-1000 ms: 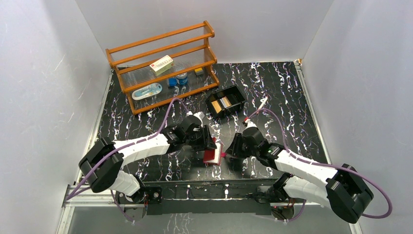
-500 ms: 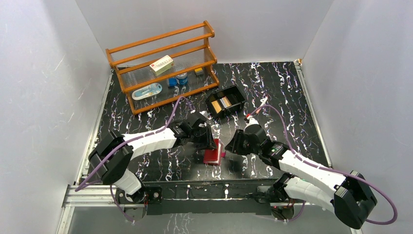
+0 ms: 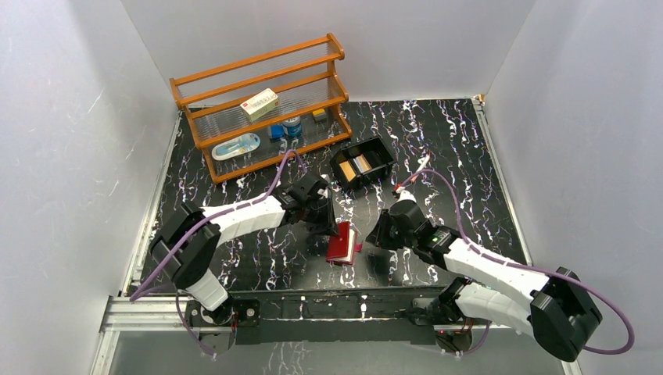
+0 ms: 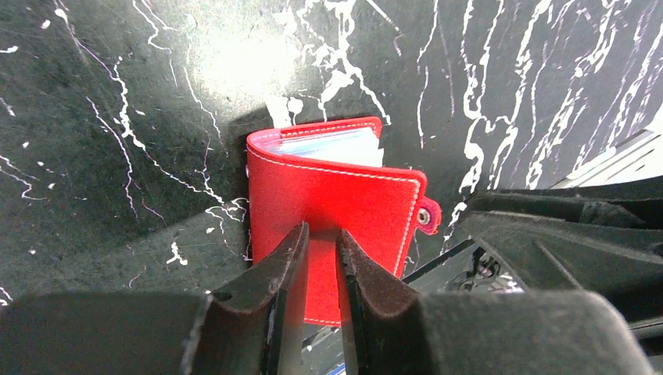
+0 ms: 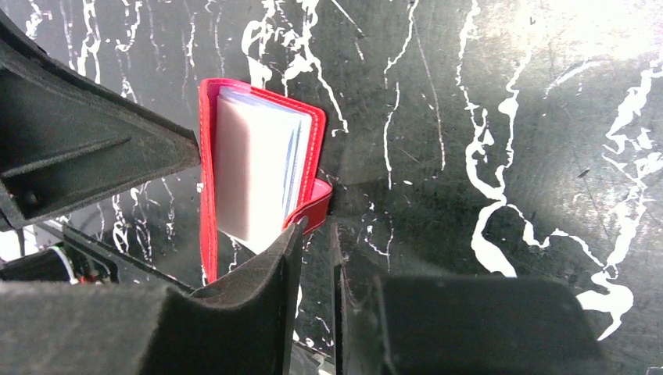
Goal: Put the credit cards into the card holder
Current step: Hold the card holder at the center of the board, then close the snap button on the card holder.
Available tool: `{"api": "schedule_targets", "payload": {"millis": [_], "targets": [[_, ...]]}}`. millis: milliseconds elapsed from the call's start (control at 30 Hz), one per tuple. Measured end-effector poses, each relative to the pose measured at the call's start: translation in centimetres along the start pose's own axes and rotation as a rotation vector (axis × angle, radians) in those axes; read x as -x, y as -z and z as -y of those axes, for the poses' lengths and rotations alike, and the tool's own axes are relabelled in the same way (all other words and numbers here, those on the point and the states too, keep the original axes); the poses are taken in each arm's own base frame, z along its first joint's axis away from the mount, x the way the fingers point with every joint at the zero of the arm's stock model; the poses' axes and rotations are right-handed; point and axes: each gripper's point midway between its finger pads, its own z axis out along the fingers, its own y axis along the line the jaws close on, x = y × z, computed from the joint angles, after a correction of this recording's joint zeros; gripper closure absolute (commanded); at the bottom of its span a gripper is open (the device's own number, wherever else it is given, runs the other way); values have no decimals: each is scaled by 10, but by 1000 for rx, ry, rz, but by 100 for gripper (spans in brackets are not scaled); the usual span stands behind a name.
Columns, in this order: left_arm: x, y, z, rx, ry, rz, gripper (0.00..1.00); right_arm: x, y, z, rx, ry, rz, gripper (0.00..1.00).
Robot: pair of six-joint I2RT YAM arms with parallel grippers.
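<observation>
The red card holder point(image 3: 342, 245) stands partly folded on the black marbled table between my two grippers. In the left wrist view its red cover point(image 4: 336, 195) and snap tab point(image 4: 428, 216) face me, just beyond my left gripper point(image 4: 322, 238), whose jaws are nearly together with nothing between them. In the right wrist view the holder point(image 5: 258, 168) gapes and shows pale sleeves or cards inside. My right gripper point(image 5: 313, 234) is nearly closed and empty, its tips beside the red tab point(image 5: 317, 205). An orange-gold card point(image 3: 347, 170) and a white one point(image 3: 361, 164) stand in the black tray point(image 3: 383, 152).
A wooden two-tier rack point(image 3: 262, 101) at the back left holds a cream box with red label point(image 3: 259, 103), a white dish and small jars. White walls close in the table on three sides. A metal rail point(image 3: 313, 301) runs along the near edge.
My left gripper has come down a little beside the card holder. The right arm has shifted slightly. The card holder stays in about the same place.
</observation>
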Motion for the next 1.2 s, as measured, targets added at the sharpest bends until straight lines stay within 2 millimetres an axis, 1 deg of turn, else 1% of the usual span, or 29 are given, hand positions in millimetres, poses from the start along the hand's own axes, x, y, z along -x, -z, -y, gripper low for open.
{"api": "schedule_targets", "payload": {"millis": [133,267,367,567,867,1200], "targets": [[-9,-10,-3,-5,-15,-54,77,-3,-5,7,-32,-1,-9,74],[-15,-18,-3,-13,-29,-97,77,-15,-15,20,-65,-4,-48,76],[-16,-21,-3,-21,-38,-114,77,-21,-19,23,-65,-14,-70,76],[-17,-23,-2,-27,-39,-123,77,-18,-21,9,-6,-33,-65,77],[-17,-23,-2,-27,-36,-122,76,-14,-22,-3,49,-37,-54,77],[-17,-23,-2,-32,-19,-115,76,-21,-29,-11,85,-72,-98,76]]}}
